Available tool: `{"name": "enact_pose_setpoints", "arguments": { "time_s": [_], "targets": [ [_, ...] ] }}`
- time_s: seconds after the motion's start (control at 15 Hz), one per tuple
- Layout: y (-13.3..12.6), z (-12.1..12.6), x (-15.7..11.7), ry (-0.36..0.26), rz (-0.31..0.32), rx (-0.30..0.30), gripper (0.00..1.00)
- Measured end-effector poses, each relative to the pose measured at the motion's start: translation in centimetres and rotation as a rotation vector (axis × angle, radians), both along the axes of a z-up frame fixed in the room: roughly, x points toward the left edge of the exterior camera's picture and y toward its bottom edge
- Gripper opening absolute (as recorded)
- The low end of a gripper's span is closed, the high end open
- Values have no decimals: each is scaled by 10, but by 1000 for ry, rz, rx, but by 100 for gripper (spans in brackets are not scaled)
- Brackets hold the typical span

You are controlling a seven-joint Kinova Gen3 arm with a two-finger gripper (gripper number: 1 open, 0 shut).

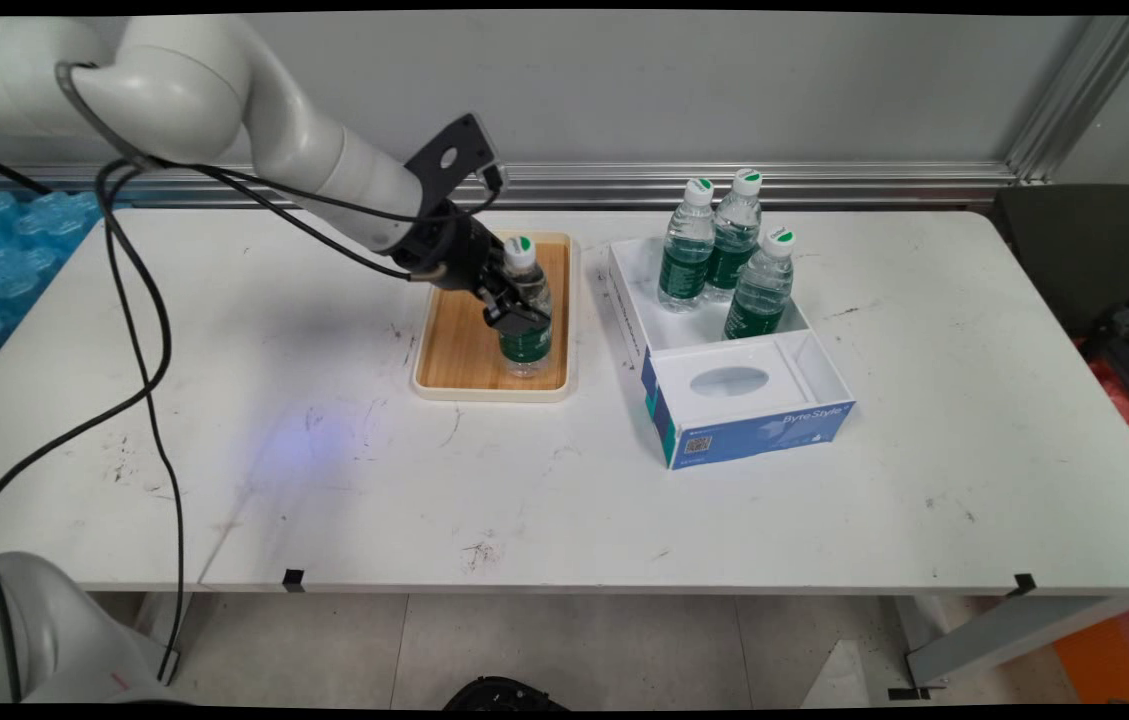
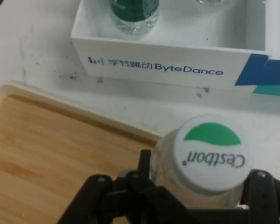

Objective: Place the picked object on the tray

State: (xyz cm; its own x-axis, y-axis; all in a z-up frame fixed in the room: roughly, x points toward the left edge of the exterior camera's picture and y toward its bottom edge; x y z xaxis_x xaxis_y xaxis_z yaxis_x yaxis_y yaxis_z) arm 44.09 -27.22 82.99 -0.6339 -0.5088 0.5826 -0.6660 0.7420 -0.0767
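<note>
gripper (image 1: pixel 521 300): clamped around the water bottle (image 1: pixel 525 320), mid-body grip so it stays upright
bottle spot: standing on the wooden tray (image 1: pixel 454 345)
3 o'clock: white box (image 1: pixel 724 390) holding three bottles (image 1: pixel 724 260)

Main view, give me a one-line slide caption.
Tool gripping a water bottle upright on a wooden tray, beside a white box holding three bottles.

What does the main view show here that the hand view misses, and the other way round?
Only the main view: all three bottles standing in the white box, and the whole white table. Only the hand view: the "ByteDance" lettering on the box wall and "C'estbon" on the cap. Both: the pincer shut on the bottle that stands on the wooden tray.
</note>
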Motion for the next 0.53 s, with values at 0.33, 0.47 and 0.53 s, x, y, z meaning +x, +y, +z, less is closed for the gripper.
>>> {"name": "enact_pose_setpoints", "arguments": {
  "time_s": [0.33,0.47,0.53],
  "targets": [
    [-6,-9,-8,2,-2,-7,100],
    [-6,-11,-9,1,-3,-10,100],
    [-6,-12,-9,1,-2,-11,100]
  ]
}}
